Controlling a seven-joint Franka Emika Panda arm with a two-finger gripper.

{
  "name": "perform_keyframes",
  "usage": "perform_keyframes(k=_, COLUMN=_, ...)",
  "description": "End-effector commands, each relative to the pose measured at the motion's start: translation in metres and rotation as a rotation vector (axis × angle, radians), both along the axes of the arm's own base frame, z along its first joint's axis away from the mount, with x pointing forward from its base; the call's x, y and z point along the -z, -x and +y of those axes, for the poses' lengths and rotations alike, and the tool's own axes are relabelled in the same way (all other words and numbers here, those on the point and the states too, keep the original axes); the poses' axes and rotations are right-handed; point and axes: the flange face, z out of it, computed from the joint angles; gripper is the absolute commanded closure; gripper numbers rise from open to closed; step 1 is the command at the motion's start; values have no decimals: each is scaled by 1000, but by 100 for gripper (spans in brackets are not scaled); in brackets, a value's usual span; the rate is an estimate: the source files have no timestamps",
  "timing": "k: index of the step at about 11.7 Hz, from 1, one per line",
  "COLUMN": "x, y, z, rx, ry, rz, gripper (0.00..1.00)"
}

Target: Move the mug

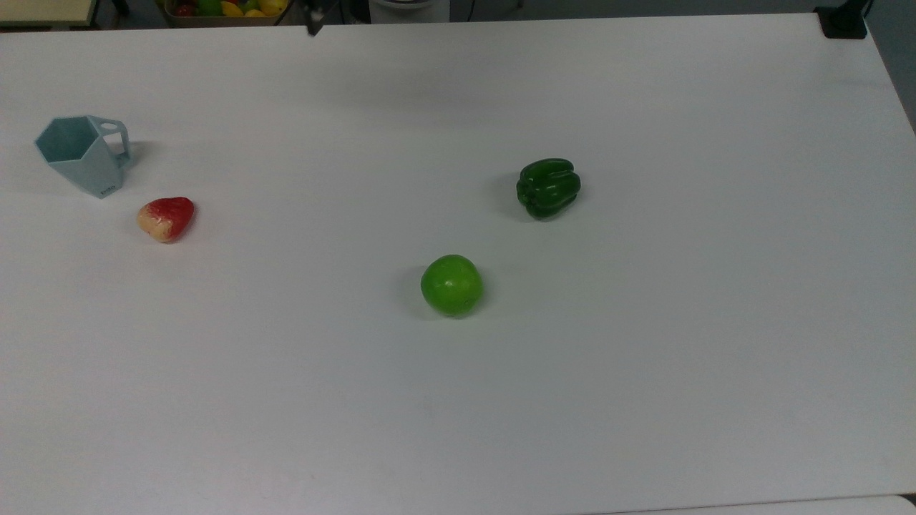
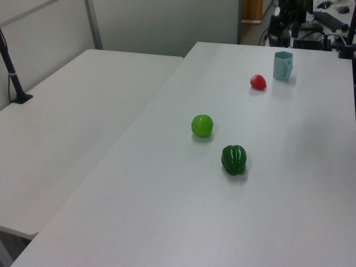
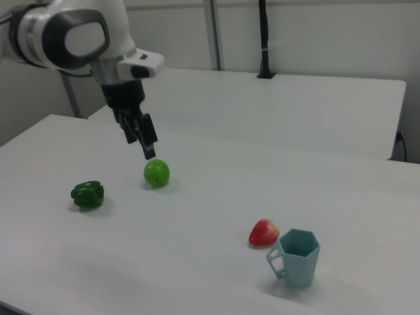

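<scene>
Mug [image 1: 82, 154] standing upright near worktop [image 1: 644, 400] far-left corner in top view, handle facing top view's right, red fruit [image 1: 166, 218] just beside.

Claw [image 3: 147, 146] hanging high above worktop in right view, well apart from mug, carrying nothing; fingers fully open.

Mug lying toward right view's lower right from claw.

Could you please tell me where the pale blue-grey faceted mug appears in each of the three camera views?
Top view: the pale blue-grey faceted mug stands at the far left.
Left view: upper right.
Right view: lower right.
Shared landmark: the red-and-cream strawberry-shaped fruit lies close beside it on the white table.
</scene>
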Motion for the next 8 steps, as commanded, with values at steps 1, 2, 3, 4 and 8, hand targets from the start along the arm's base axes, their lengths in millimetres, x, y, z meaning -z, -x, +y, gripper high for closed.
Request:
perform_keyframes(k=1, x=-10, y=0, z=14, rx=-117, ry=-39, rz=13, gripper=0)
perform_keyframes(k=2, x=-10, y=0, z=10, rx=-157, ry=-41, rz=12, gripper=0)
perform_keyframes(k=3, x=-11, y=1, z=7, rx=-182, ry=-42, rz=10, gripper=0)
perform_keyframes(k=4, x=-11, y=0, z=4, rx=-201, ry=-42, rz=10, gripper=0)
perform_keyframes(k=8, x=-11, y=-13, z=-6, rx=-240, ry=-34, rz=12, gripper=0)
